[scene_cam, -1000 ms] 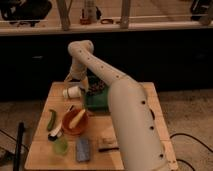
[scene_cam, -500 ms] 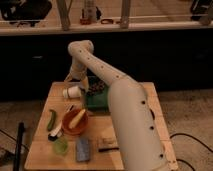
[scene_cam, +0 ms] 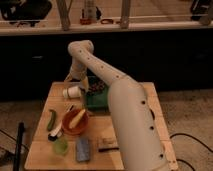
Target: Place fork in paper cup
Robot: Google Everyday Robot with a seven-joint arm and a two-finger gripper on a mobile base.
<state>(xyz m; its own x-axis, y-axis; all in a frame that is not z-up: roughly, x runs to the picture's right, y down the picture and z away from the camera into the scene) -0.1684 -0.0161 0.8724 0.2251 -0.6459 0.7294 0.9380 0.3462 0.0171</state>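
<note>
The white paper cup [scene_cam: 73,92] lies on its side at the far left of the wooden table [scene_cam: 150,97], its mouth facing left. My gripper [scene_cam: 70,79] hangs just above and behind the cup, at the end of the white arm [scene_cam: 120,100], which reaches in from the lower right. A thin pale utensil that may be the fork [scene_cam: 68,108] lies on the table between the cup and the orange bowl [scene_cam: 76,122]. The gripper holds nothing.
A green tray with dark contents [scene_cam: 96,98] sits right of the cup. The orange bowl holds a yellow item. A green vegetable [scene_cam: 51,120], a translucent light-green cup [scene_cam: 61,145], a blue sponge [scene_cam: 83,149] and a brown packet [scene_cam: 107,144] lie along the front.
</note>
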